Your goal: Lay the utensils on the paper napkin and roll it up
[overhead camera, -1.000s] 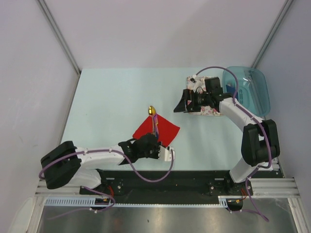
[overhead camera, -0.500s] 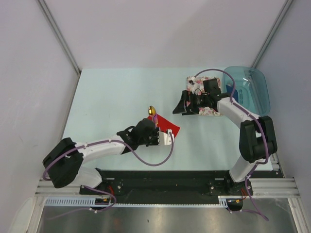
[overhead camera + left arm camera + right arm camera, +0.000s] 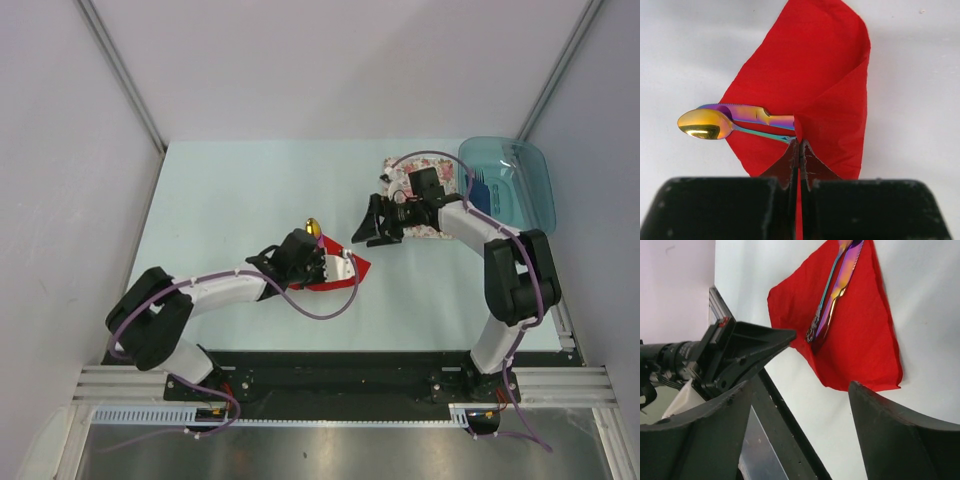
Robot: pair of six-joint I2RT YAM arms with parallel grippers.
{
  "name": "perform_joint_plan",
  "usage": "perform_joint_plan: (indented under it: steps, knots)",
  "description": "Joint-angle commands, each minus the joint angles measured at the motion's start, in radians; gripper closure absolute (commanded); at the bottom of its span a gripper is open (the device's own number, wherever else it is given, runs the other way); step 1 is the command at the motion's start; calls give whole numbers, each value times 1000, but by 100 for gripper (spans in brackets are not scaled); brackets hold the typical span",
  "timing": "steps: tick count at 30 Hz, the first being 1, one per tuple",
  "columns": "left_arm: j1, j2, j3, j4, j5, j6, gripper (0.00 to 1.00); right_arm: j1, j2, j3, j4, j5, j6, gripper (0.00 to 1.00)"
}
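Pinching a corner to begin rolling
Left fingers point(image 3: 782, 172) clamp a corner of the paper napkin point(image 3: 810, 65) over the utensils point(image 3: 747, 119), central on the surface point(image 3: 220, 190); right fingers point(image 3: 890, 435), spread and empty, hover at 2 o'clock.

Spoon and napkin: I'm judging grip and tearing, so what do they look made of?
The spoon looks like metal: polished gold bowl mirroring light, iridescent purple-blue handle, probably a coating. The napkin seems thin matte red paper: it folds softly and holds a lifted crease, no shine.
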Motion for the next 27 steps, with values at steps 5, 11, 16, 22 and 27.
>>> perform_joint_plan:
  steps: [5, 11, 16, 22, 27]
  knots:
    - [24, 39, 50, 21, 36, -2, 100, 40, 58, -42, 17, -81, 45, 40]
    - [30, 65, 54, 21, 27, 1, 100, 65, 85, -83, 63, -105, 94, 55]
    - [33, 86, 59, 50, 12, 6, 100, 85, 101, -106, 83, -122, 116, 63]
    - [35, 105, 67, 61, -1, 1, 100, 114, 115, -134, 152, -142, 187, 69]
    - [39, 112, 70, 59, -5, 3, 100, 132, 150, -132, 183, -148, 225, 71]
